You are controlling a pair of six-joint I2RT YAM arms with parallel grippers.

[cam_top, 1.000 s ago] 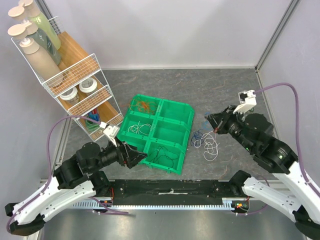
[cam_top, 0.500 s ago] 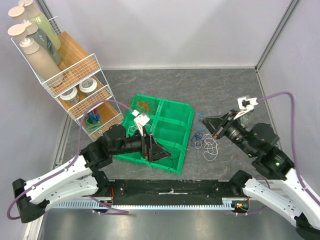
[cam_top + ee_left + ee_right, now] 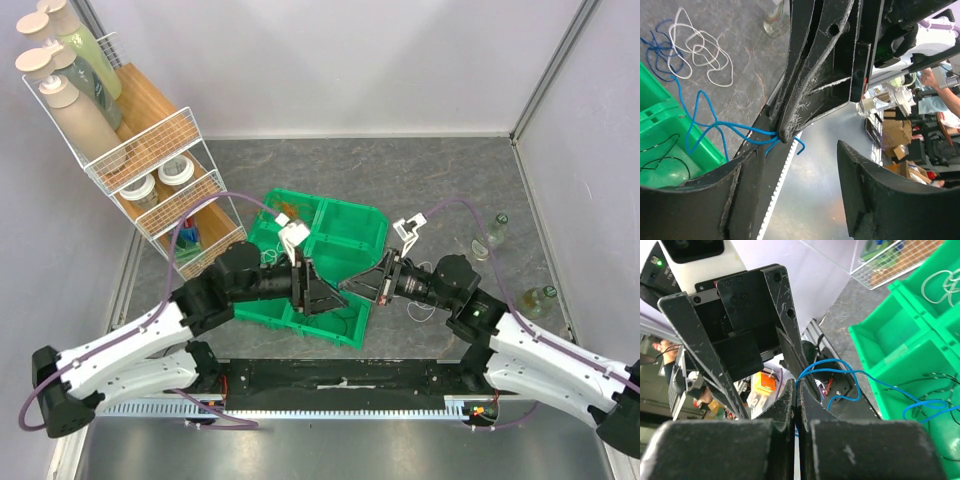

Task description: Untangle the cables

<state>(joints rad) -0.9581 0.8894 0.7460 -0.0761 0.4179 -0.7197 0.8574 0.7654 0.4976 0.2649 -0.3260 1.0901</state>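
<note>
while right gripper (image 3: 796, 386) pinches blue cable (image 3: 830, 360), left gripper (image 3: 792, 160) spread — jaws flanking that pinch.

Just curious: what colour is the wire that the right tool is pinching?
The wire is blue, clearest in the left wrist view.

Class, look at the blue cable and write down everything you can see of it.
The blue cable is a thin, flexible, plastic-looking wire kinked into loose bends. The right gripper, fingers shut, pinches it near a short hooked free end, holding that part in the air. From there it droops across the green tray's rim, its other end hanging in the air, separate from the darker blue tangle beside the white cable. The left gripper's open fingers flank the pinch.
</note>
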